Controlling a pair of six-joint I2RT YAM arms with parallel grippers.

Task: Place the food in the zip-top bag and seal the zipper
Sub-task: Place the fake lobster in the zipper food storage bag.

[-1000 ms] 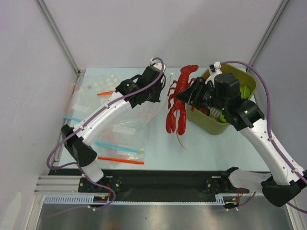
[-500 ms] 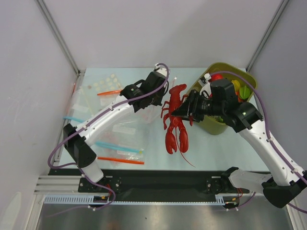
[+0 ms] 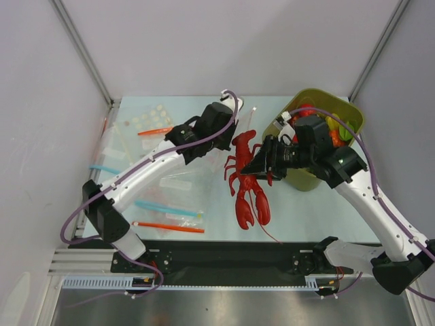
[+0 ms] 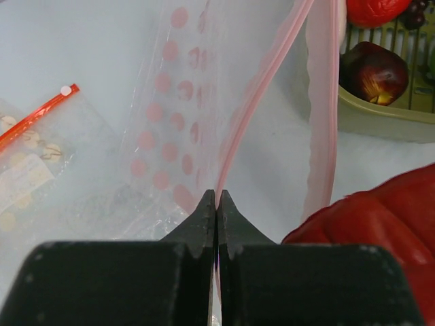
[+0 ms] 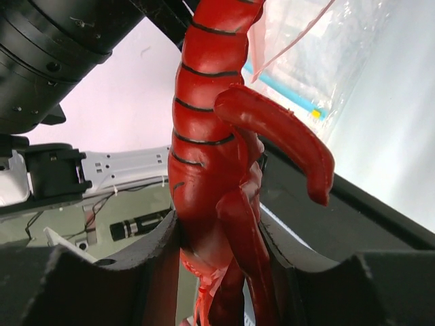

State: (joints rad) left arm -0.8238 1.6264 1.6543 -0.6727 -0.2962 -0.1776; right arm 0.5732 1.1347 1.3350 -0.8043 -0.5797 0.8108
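My left gripper (image 3: 233,133) is shut on the pale pink zipper strip (image 4: 253,88) of the clear zip-top bag (image 4: 178,129), which has pink dots, and holds its mouth up off the table. The other lip of the strip (image 4: 323,115) hangs apart, so the mouth is open. My right gripper (image 3: 257,165) is shut on the body of the red lobster (image 3: 247,182) and holds it in the air just right of the bag's mouth, claws toward the near edge. In the right wrist view the lobster (image 5: 214,156) fills the space between the fingers. I cannot make out the radish.
A green bin (image 3: 345,112) with more toy foods stands at the back right; red round pieces (image 4: 375,71) show in it. Flat bags with orange-red strips (image 3: 168,227) and blue strips (image 3: 158,205) lie on the left of the table.
My right gripper has carried the lobster from beside the bin leftward and nearer, up to the bag's mouth. My left gripper has shifted slightly right, still pinching the strip.
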